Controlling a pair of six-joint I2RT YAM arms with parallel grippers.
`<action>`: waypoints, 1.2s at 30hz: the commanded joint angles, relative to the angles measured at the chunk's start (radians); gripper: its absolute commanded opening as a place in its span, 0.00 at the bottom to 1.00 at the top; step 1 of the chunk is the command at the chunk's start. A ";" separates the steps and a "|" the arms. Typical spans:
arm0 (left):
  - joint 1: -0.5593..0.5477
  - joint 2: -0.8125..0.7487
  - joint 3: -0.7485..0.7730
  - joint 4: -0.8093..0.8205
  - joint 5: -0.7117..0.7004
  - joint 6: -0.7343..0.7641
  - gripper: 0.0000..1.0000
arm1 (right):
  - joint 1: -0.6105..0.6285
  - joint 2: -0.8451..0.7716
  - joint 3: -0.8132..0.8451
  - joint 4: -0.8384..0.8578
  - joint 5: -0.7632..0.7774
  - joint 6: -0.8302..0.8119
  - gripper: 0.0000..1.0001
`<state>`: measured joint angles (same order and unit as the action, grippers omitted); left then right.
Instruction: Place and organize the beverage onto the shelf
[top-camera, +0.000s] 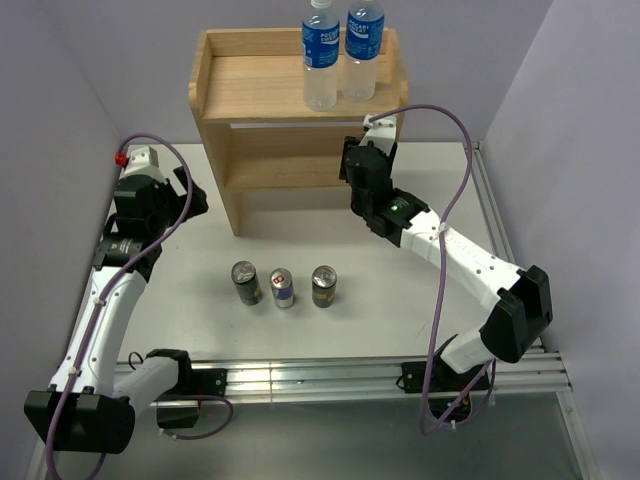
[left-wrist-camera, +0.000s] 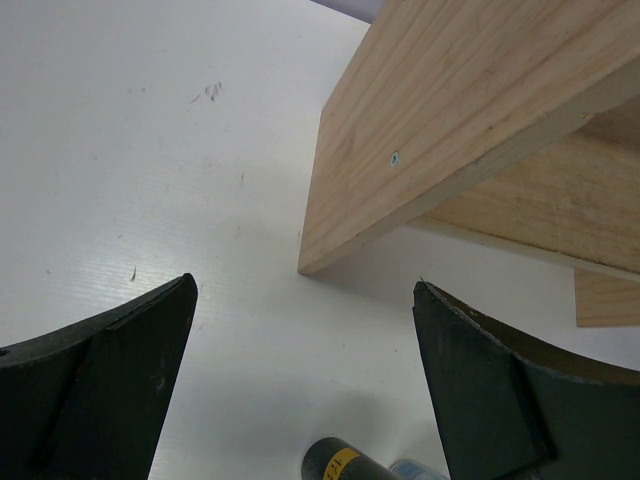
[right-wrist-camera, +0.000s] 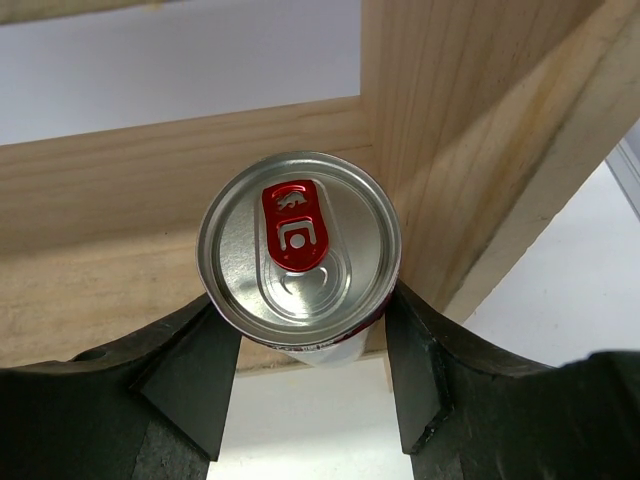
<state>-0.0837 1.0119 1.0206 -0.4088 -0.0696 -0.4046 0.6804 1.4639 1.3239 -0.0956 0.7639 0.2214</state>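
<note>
The light wood two-tier shelf (top-camera: 260, 85) stands at the back of the table. Two blue-labelled water bottles (top-camera: 320, 55) stand on its top board at the right. My right gripper (right-wrist-camera: 305, 330) is shut on a silver can with a red tab (right-wrist-camera: 298, 250) and holds it on its side at the shelf's lower tier, next to the right side panel (right-wrist-camera: 470, 150); in the top view the gripper (top-camera: 358, 165) hides the can. My left gripper (left-wrist-camera: 305, 300) is open and empty, well above the table by the shelf's left panel (left-wrist-camera: 450, 110). Three cans (top-camera: 283, 288) stand in a row on the table.
A black can with a yellow label (left-wrist-camera: 340, 462) shows at the bottom edge of the left wrist view, just below the open fingers. A metal rail (top-camera: 330, 378) runs along the near table edge. Grey walls close in on both sides.
</note>
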 joint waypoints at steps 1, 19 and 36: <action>0.002 -0.001 0.022 0.010 -0.006 0.018 0.96 | -0.015 0.003 0.047 0.073 0.005 0.013 0.57; 0.002 0.002 0.022 0.008 -0.006 0.021 0.96 | -0.050 0.041 0.066 0.071 -0.009 0.021 0.68; 0.002 0.001 0.022 0.008 -0.006 0.021 0.96 | -0.050 0.056 0.043 0.065 -0.021 0.049 0.89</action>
<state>-0.0837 1.0122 1.0210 -0.4091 -0.0734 -0.4042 0.6403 1.5181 1.3411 -0.0547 0.7319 0.2569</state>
